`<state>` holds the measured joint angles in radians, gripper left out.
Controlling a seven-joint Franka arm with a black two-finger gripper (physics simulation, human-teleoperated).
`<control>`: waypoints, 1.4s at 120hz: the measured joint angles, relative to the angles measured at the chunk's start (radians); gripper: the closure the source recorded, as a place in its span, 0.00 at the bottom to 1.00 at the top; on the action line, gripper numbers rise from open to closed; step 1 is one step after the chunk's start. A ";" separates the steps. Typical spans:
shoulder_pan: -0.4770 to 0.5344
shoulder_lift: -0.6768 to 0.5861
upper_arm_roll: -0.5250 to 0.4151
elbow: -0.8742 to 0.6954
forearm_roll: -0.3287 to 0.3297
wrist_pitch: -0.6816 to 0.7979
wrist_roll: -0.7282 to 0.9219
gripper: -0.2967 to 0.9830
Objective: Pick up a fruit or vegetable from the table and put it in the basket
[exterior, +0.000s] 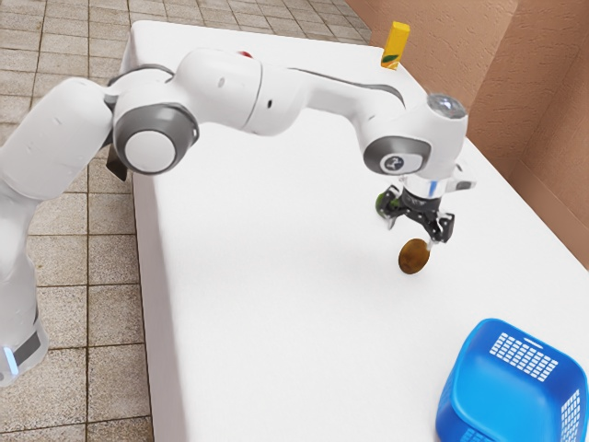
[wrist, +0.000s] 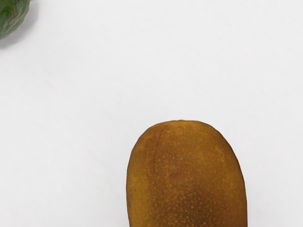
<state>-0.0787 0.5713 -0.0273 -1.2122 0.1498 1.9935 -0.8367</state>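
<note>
Your gripper (exterior: 411, 234) has its two fingers spread, and the brown oval fruit (exterior: 414, 257) is just below them, upon the white table surface (exterior: 276, 267). Near the fingers lies a green fruit (exterior: 381, 204). Well apart from them, you see the blue basket (exterior: 453, 391) and a yellow carton (exterior: 396, 44). Farther from the fingers are stone-like floor tiles (exterior: 55, 267) and a brownish wall (exterior: 497, 46).
</note>
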 joint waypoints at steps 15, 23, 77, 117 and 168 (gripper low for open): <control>0.009 0.038 -0.015 0.035 0.002 0.025 0.023 0.23; 0.015 0.048 -0.018 0.041 0.003 0.037 0.033 0.23; 0.075 0.104 -0.079 0.043 0.004 0.084 0.079 0.23; 0.039 0.040 -0.045 -0.033 -0.018 0.106 0.091 0.23; 0.034 0.037 -0.038 -0.063 -0.043 0.128 0.092 0.23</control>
<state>-0.0445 0.6080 -0.0657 -1.2751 0.1063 2.1220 -0.7445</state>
